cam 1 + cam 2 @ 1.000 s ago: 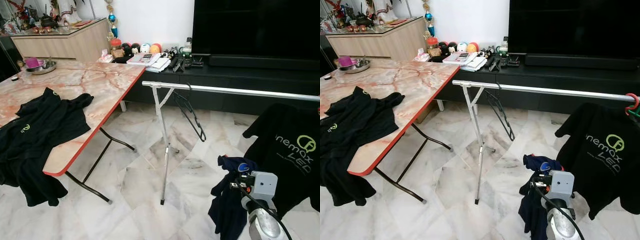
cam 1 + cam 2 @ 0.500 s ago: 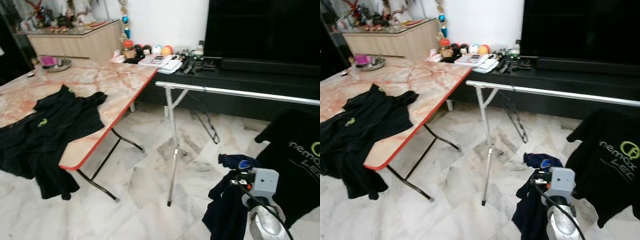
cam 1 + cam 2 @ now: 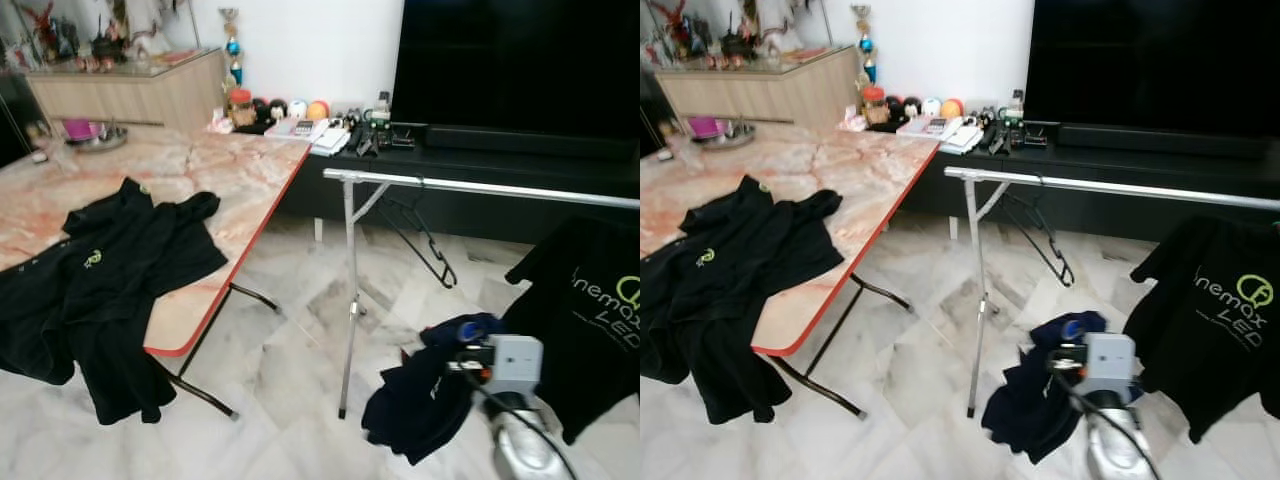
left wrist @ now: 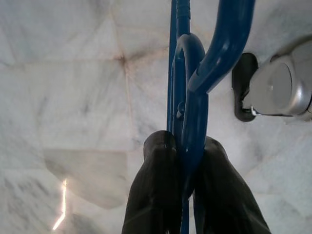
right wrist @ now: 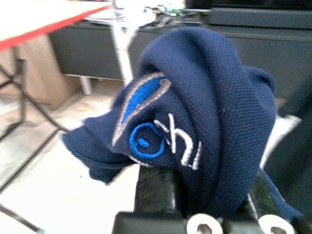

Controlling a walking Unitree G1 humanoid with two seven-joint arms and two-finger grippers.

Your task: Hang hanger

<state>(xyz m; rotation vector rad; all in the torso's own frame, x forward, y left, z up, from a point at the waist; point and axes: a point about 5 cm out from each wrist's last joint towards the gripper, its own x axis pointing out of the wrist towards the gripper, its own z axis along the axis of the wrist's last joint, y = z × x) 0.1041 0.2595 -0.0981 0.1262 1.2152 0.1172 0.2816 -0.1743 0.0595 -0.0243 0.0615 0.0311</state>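
White marble floor tiles [image 3: 290, 380] with grey veining fill the room, running up to a low black TV cabinet [image 3: 520, 190] under a large dark screen [image 3: 520, 65]. On the robot's left stands a folding worktop [image 3: 200, 180] of pinkish marble pattern with a red edge, carrying a spread black shirt [image 3: 110, 270] that droops over its near edge, with a metal bowl [image 3: 95, 138] at the far end. A silver clothes rail [image 3: 480, 187] on a thin leg crosses in front of the cabinet; an empty black hanger [image 3: 425, 235] hangs from it near its left end, and a black printed shirt [image 3: 590, 310] hangs further right. The right end effector [image 5: 195, 195] is low beside the rail's leg, with a bundled navy shirt [image 3: 430, 390] draped over its fingers, which look clenched on the cloth, though the fabric hides most of them. The left end effector [image 4: 183, 161] points down at the floor, its fingers [image 4: 156, 195] clamped on a blue hanger [image 4: 192, 97].
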